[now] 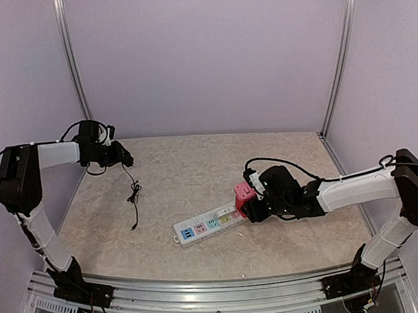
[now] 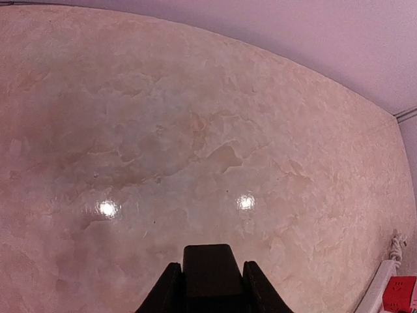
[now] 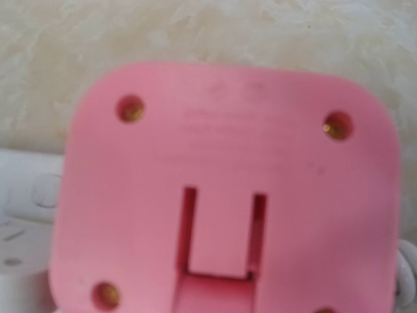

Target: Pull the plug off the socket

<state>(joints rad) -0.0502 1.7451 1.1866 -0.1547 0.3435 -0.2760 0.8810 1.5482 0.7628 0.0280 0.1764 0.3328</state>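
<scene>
The socket, a long white power strip with pastel outlet faces, lies on the table right of centre. A pink block sits at its right end. My right gripper is against that block, which fills the right wrist view and hides the fingers. The strip's white body shows at the left edge there. My left gripper is at the far left, raised, opening around a black plug. The plug's thin black cable hangs down to the table, well apart from the strip.
The strip's white edge and the pink block show at the bottom right of the left wrist view. A white cord lies beside the pink block. Purple walls with metal posts enclose the table.
</scene>
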